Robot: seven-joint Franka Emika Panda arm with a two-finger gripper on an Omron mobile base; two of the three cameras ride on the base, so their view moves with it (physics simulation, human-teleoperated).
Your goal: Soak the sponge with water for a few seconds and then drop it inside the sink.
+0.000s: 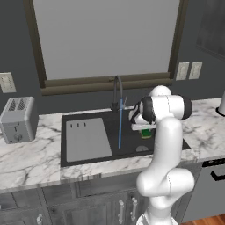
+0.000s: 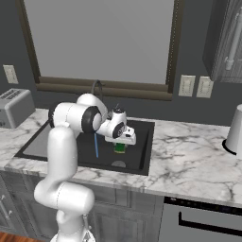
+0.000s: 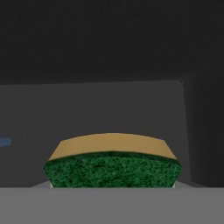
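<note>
Above the right half of the sink [image 1: 83, 154], the gripper [image 1: 145, 130] hangs from the bent white arm and points down, its jaws clamped on the sponge [image 1: 146, 133]. From the left base camera the sponge shows as a small green and yellow block just under the hand, held clear of the basin floor. From the right base camera the sponge [image 2: 120, 147] sits at the 6 o'clock side of the gripper [image 2: 121, 143], above the round drain [image 2: 118, 164].

Through the hand camera the sponge [image 3: 113, 161] lies at 6 o'clock in the frame, with the green scouring face toward the lens and the yellow body behind it. The dark basin wall stands beyond it.

The water [image 1: 120, 127] falls as a thin blue vertical stream from the dark gooseneck faucet [image 1: 117, 90]. The stream lies at the 9 o'clock side of the sponge, near it but apart; the two do not touch. The right base camera shows the stream [image 2: 96, 144] partly behind the arm.

A light grey flat drainboard [image 1: 87, 139] covers the left part of the basin. A silver toaster [image 1: 17, 118] stands on the white marble countertop [image 1: 30, 160], well apart from the sink at 9 o'clock.
</note>
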